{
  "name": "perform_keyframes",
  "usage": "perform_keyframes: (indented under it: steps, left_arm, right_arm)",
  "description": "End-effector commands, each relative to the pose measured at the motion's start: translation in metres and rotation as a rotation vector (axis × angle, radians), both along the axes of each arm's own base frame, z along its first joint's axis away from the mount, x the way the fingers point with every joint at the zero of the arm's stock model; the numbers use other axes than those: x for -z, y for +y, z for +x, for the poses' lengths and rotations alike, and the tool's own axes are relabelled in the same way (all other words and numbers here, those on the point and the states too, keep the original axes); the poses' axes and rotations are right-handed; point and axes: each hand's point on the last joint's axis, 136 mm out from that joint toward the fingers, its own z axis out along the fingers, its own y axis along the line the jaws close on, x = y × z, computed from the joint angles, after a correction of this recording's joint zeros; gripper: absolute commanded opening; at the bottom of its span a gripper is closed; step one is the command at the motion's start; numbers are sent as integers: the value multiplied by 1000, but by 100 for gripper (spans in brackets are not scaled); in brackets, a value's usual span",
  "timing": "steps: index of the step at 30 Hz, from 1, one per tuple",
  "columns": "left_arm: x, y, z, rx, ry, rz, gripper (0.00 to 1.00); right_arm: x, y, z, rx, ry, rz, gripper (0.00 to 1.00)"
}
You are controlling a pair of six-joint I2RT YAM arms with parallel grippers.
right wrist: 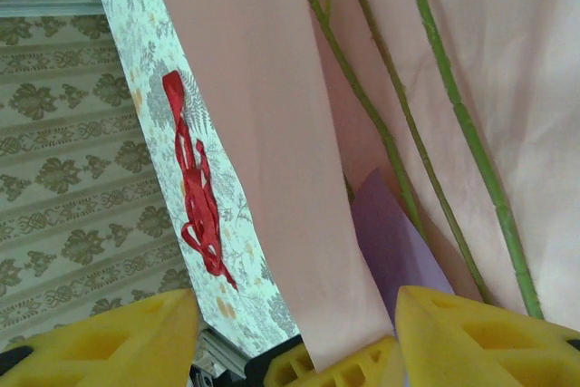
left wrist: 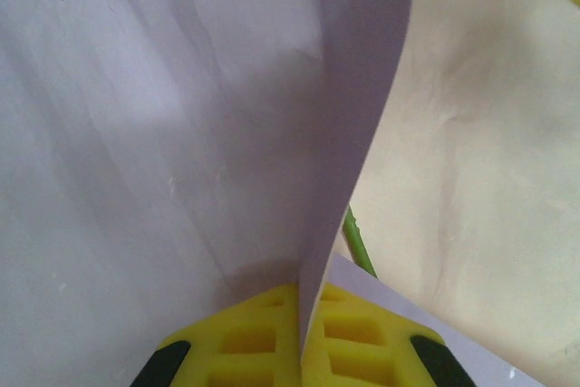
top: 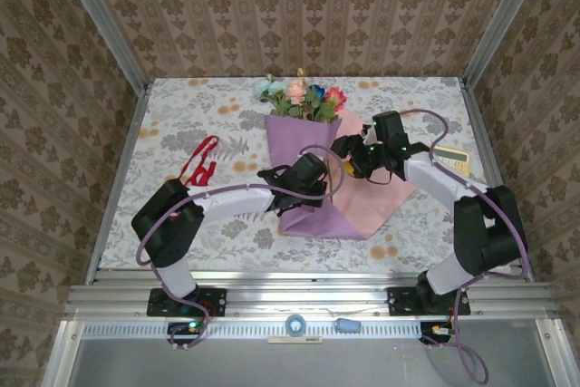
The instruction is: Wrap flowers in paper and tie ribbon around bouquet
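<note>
The flowers (top: 299,95) lie at the table's far middle, heads poking out over the top of the paper (top: 299,147). Its lilac flap is folded across the stems, and the pink side (top: 385,197) lies flat to the right. My left gripper (top: 304,180) is shut on the lilac flap's edge (left wrist: 308,224), yellow fingers (left wrist: 263,337) pressed together, with a green stem (left wrist: 358,244) just beyond. My right gripper (top: 352,155) (right wrist: 294,301) is open. A pink strip of paper (right wrist: 272,160) hangs between its spread fingers (right wrist: 471,337), beside bare stems (right wrist: 453,115). The red ribbon (top: 200,162) (right wrist: 195,188) lies bunched on the cloth to the left.
A flower-printed tablecloth (top: 181,124) covers the table. A small calculator (top: 453,160) lies at the right edge, beside my right forearm. Patterned walls and metal posts (top: 100,15) close in the back and sides.
</note>
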Motion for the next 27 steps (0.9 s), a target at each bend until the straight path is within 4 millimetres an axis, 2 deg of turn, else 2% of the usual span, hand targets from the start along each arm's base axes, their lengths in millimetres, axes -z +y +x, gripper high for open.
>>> perform_keyframes:
  steps: [1, 6, 9, 12, 15, 18, 21, 24, 27]
  left_arm:
    - [-8, -12, 3, 15, -12, -25, 0]
    - [-9, -13, 2, 28, -17, -17, 0]
    - [-11, -13, 2, 32, -21, -16, 0]
    - [-12, -13, 1, 37, -22, -13, 0]
    - [-16, -12, 0, 36, -28, -16, 0]
    - [-22, -10, 0, 24, -38, -23, 7]
    - [-33, -3, 0, -6, -46, -35, 18]
    - [-49, 12, -2, -79, -44, -68, 36]
    - [-50, 37, -10, -189, 30, -144, 43]
  right_arm:
    - [0, 20, 2, -45, 25, 28, 61]
    - [23, 31, -3, -70, 87, 4, 59]
    - [37, 33, -9, -93, 118, -37, 53]
    - [45, 31, -13, -117, 136, -85, 39]
    - [51, 23, -16, -142, 147, -157, 22]
    - [55, 13, -21, -175, 156, -244, 0]
    - [55, 7, -19, -211, 133, -300, 0]
    - [51, 2, -19, -234, 132, -319, 0]
    - [43, 1, -11, -237, 113, -303, 0]
